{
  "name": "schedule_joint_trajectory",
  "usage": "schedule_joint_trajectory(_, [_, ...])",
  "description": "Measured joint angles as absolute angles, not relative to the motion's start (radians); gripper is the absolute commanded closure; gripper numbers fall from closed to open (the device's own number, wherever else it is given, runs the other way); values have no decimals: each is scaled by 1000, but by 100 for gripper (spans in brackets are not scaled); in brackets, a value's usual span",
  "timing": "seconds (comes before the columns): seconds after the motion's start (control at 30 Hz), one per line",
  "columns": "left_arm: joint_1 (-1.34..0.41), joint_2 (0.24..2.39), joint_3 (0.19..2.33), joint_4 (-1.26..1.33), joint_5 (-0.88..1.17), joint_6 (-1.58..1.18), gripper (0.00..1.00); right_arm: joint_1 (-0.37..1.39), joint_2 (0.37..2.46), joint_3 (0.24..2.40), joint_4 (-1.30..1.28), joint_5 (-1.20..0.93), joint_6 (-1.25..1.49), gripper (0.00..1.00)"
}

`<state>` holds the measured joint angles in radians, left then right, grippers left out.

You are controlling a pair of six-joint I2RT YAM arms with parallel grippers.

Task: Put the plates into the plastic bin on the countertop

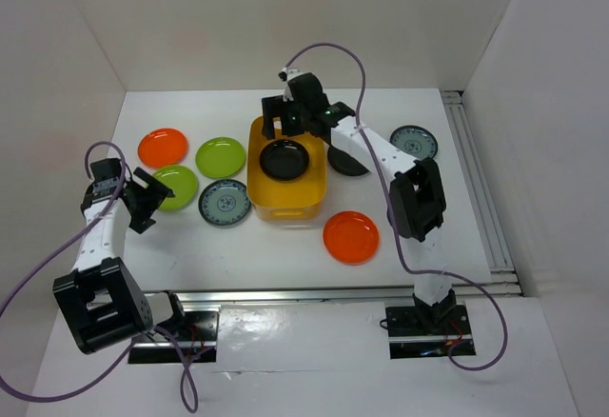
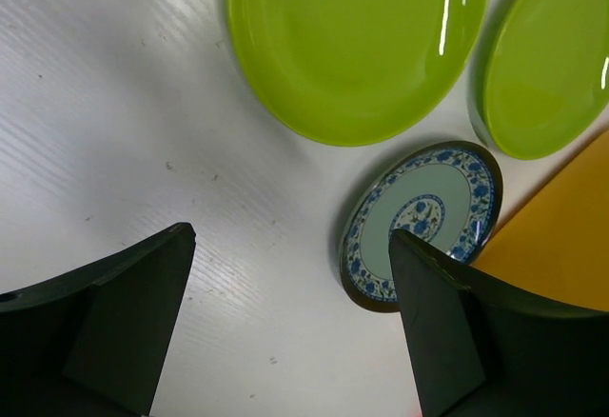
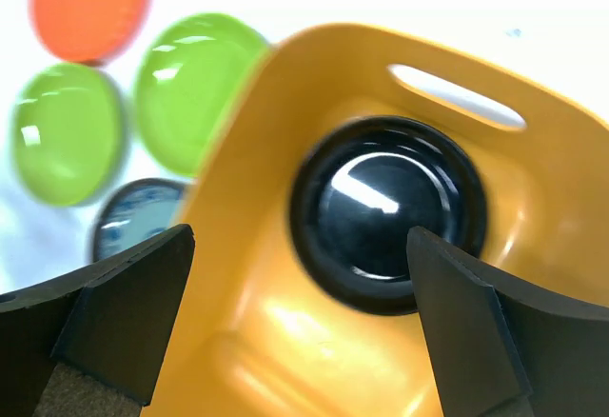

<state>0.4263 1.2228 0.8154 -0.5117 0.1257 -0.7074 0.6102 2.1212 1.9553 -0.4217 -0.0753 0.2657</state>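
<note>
The yellow-orange plastic bin [image 1: 285,213] stands mid-countertop with one black plate [image 1: 284,159] lying in it. My right gripper [image 1: 283,120] hangs open and empty over the bin's far end; its wrist view shows the black plate [image 3: 385,212] on the bin's floor [image 3: 285,341]. A second black plate [image 1: 348,162] lies right of the bin, partly under the right arm. My left gripper [image 1: 152,193] is open and empty over the bare countertop [image 2: 143,103], near two green plates [image 1: 221,156] [image 1: 174,187] and a patterned plate [image 1: 225,202]. Orange plates lie at the far left [image 1: 163,147] and front right [image 1: 351,236].
A second patterned plate [image 1: 414,141] lies at the far right. A metal rail [image 1: 479,184] runs along the right edge and another along the front edge [image 1: 333,293]. White walls enclose the table on three sides.
</note>
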Motion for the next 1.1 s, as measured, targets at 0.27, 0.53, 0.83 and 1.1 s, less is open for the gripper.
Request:
schedule_joint_trajectory(0.27, [461,1315,785,-492,91,-721,6,666,1853,1921,-453,-151,241,0])
schedule_joint_trajectory(0.53, [489,1433,778,-410,84,-785,6,641,1494,1695,-434,-233,214,0])
schedule_joint_trajectory(0.83, [497,1553,830,-305,103,-849,20,569,1403,1470,-466,-253,203,0])
schedule_joint_trajectory(1.1, [497,1609,851,-239,110,-875,55,559,1397,1447,-473,-253,199,0])
